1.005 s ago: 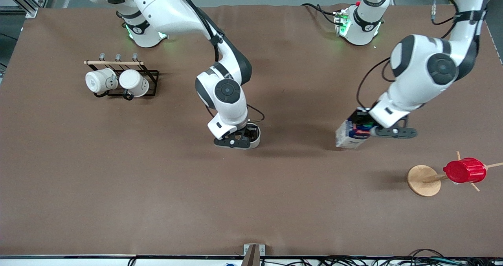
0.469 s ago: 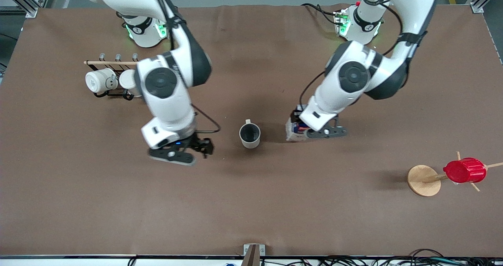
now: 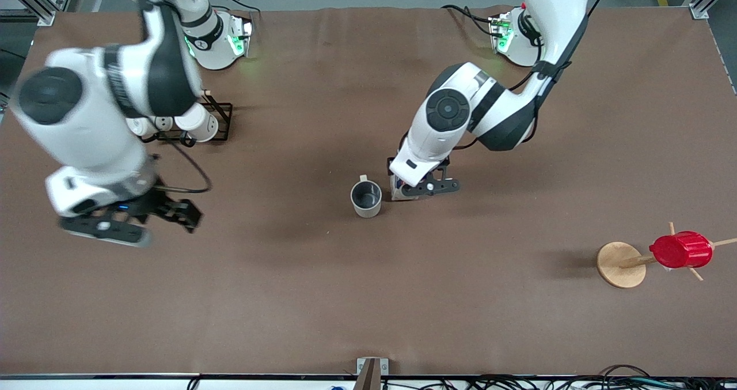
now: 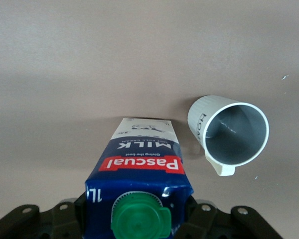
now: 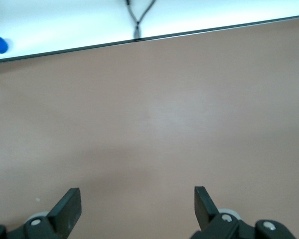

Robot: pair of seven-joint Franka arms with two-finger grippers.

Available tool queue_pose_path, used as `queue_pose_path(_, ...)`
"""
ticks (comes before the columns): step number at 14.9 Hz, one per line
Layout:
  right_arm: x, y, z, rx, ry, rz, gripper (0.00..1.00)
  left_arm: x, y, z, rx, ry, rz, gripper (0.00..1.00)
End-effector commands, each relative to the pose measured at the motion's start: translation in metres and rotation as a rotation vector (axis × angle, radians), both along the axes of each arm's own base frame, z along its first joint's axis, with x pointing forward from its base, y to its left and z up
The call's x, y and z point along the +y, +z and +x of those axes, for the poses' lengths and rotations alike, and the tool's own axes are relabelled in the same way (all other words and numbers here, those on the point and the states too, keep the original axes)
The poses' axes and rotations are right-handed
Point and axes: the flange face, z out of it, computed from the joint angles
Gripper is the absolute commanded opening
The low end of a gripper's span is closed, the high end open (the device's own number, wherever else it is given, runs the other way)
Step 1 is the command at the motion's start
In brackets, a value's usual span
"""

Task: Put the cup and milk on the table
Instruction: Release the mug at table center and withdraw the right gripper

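Illumination is even, diffuse and bright, consistent with overhead sources. The matte brown desk (image 3: 322, 298) shows no glare. Shadows are soft-edged: broad, faint patches lie under both arms, and a darker, tighter shadow sits beside the wooden stand (image 3: 620, 264) carrying the red ribbed cup (image 3: 680, 250). The right arm (image 3: 86, 125) is motion-blurred in the front view; the left arm (image 3: 460, 113) is sharp. In the left wrist view, the milk carton (image 4: 139, 179) and cup (image 4: 229, 132) are in focus, with a mild sheen inside the cup. The right wrist view is slightly soft, and its pale upper strip is overexposed.
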Motion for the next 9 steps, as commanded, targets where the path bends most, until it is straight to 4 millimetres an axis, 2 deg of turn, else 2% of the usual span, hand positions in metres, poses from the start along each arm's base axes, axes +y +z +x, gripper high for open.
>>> queue_pose_path(1, -0.070, 0.032, -0.023, 0.059, 0.023, 0.034, 1.00, -0.002, -0.004, 0.014, -0.008, -0.012, 0.050, 0.56)
queue_pose_path(3, -0.114, 0.050, -0.038, 0.100, 0.058, 0.062, 1.00, -0.001, -0.013, 0.019, -0.028, -0.035, 0.080, 0.56)
queue_pose_path(6, -0.168, 0.076, -0.063, 0.121, 0.049, 0.100, 1.00, -0.002, -0.016, 0.026, -0.036, -0.048, 0.079, 0.56)
queue_pose_path(9, -0.207, 0.092, -0.087, 0.141, 0.038, 0.118, 1.00, -0.002, -0.012, 0.027, -0.042, -0.082, 0.073, 0.57)
